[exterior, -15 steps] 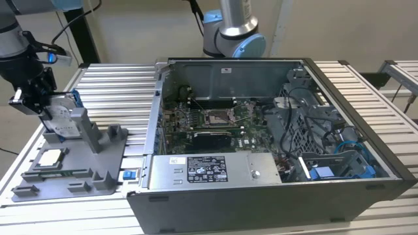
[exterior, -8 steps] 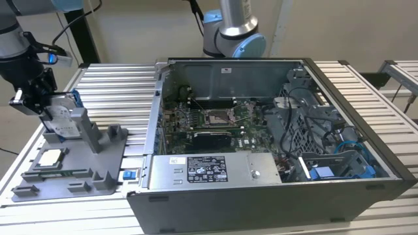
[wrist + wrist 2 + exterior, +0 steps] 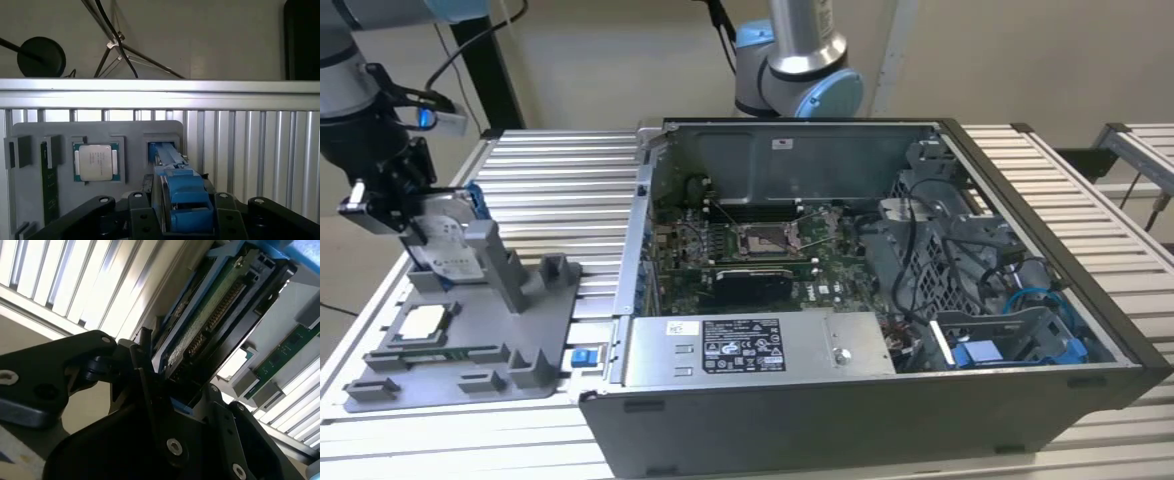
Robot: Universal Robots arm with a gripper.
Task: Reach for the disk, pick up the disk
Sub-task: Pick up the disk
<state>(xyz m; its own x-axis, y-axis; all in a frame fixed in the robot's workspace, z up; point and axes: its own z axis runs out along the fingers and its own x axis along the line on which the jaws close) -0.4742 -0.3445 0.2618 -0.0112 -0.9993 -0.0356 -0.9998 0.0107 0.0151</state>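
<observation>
Blue-framed disk (image 3: 447, 245): I see it upright in the grey tray (image 3: 520, 335), at the exterior view's left.
Gripper (image 3: 414, 226): open around the disk.
Neighbours: processor chip (image 3: 424, 322), blue clip (image 3: 584, 356), computer case (image 3: 854, 410).

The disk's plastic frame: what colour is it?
Bright blue; the disk shows it best in the first wrist view.

Beige wall (image 3: 614, 60) behind slatted metal table (image 3: 560, 170)
</observation>
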